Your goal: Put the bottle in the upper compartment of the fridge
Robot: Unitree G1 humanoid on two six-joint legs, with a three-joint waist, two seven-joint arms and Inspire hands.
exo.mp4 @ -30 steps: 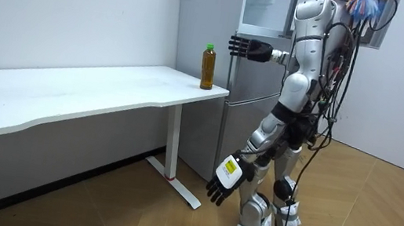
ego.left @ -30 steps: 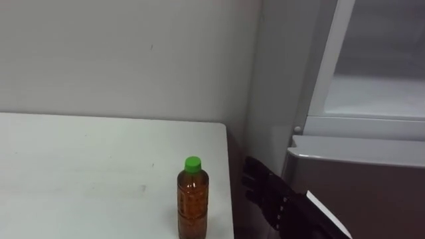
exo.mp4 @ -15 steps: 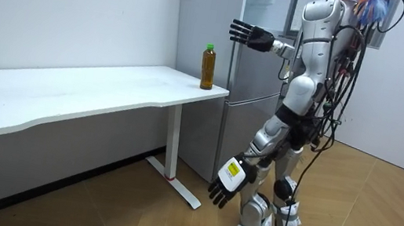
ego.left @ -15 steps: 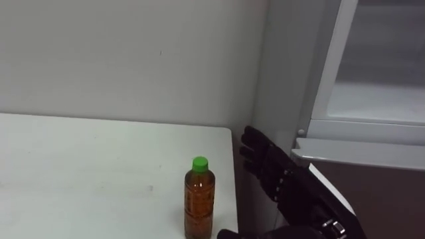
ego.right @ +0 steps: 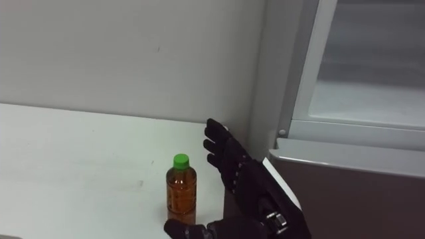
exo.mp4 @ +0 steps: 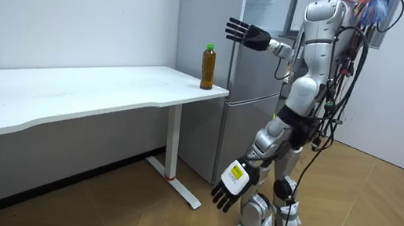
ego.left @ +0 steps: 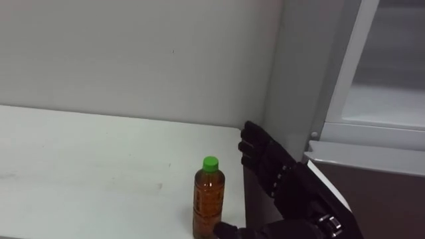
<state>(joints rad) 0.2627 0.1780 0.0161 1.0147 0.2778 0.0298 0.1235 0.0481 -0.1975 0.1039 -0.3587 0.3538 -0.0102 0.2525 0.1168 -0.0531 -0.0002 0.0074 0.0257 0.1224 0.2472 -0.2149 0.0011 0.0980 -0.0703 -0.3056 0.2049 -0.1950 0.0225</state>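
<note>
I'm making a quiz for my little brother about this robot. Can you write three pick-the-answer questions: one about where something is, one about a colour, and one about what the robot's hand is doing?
1. Where does the bottle stand?
A) on the floor
B) on the white table, at its end by the fridge
C) on a chair

2. What colour is the bottle's cap?
A) red
B) blue
C) green

3. What is the robot's right hand doing?
A) raised open, fingers spread, holding nothing
B) curled round the bottle
C) gripping a cup

Answers:
1 B, it stands upright on the tabletop.
2 C, the cap is bright green above the brown drink.
3 A, the room view shows the hand up in the air, apart from the bottle.
</note>
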